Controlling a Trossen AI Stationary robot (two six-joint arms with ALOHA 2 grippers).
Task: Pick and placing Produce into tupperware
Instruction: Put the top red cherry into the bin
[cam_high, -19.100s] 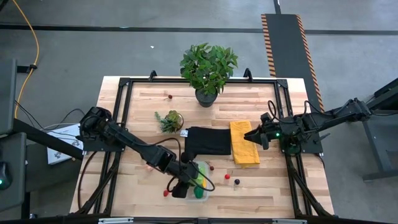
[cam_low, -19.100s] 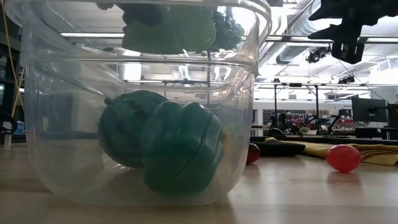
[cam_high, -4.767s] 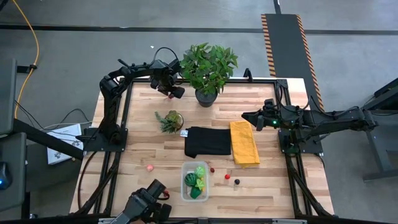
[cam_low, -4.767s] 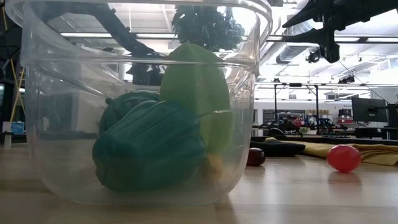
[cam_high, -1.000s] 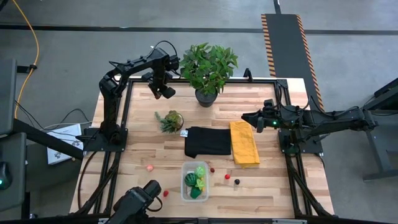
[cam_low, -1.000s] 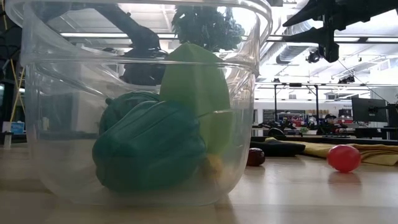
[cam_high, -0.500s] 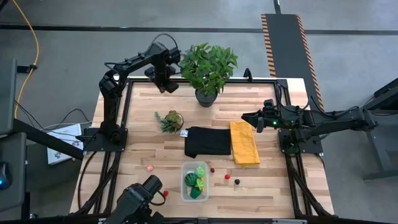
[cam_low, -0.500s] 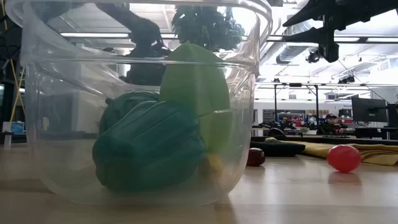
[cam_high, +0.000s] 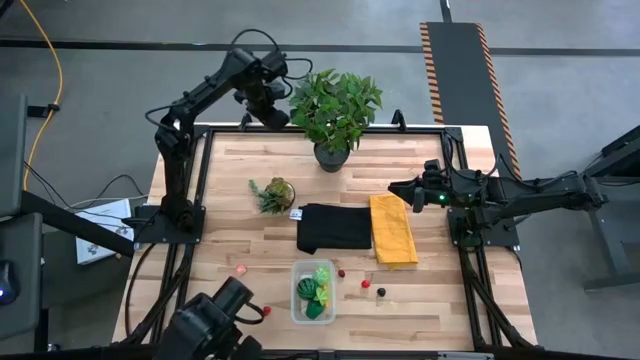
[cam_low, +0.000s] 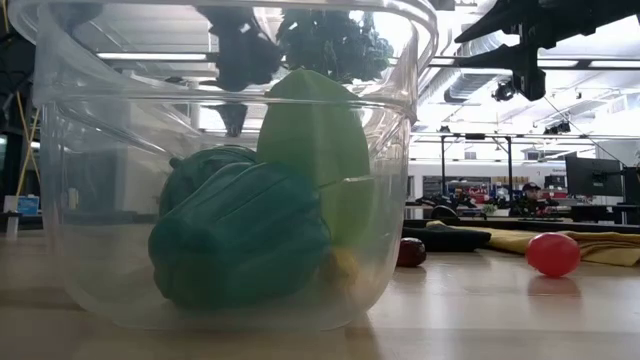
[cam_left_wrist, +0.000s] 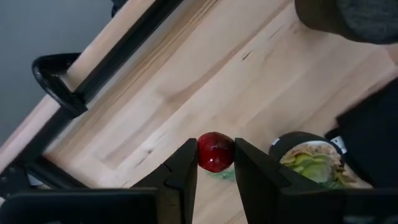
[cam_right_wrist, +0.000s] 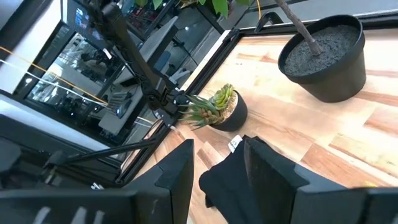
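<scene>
The clear tupperware (cam_high: 313, 292) stands near the table's near edge and holds green and lime-green produce (cam_low: 240, 235). Loose produce lies on the table around it: a pink piece (cam_high: 240, 269), red ones (cam_high: 266, 311) (cam_high: 366, 283) and dark ones (cam_high: 341, 271) (cam_high: 381, 292). My left gripper (cam_high: 275, 115) is raised high over the table's far left corner, beside the leafy plant, and is shut on a small red fruit (cam_left_wrist: 216, 151). Over the far end of the yellow cloth (cam_high: 393, 230), my right gripper (cam_high: 395, 187) hovers open (cam_right_wrist: 217, 168) with nothing between its fingers. My left gripper pinches the round red fruit by its two sides (cam_left_wrist: 203, 154) between its two fingers, at their free ends. The fingers point down toward the table. The fruit is lifted clear, high above the wood.
A large leafy potted plant (cam_high: 335, 110) stands at the far middle, right beside my left gripper. A small potted succulent (cam_high: 273, 192) and a black cloth (cam_high: 335, 228) lie mid-table. A dark device (cam_high: 212, 325) sits at the near left edge.
My left gripper has risen and gone toward the table's far edge, carrying the red fruit clear of the table, nearer the leafy plant. The dark device at the near edge has shifted a little to the left.
</scene>
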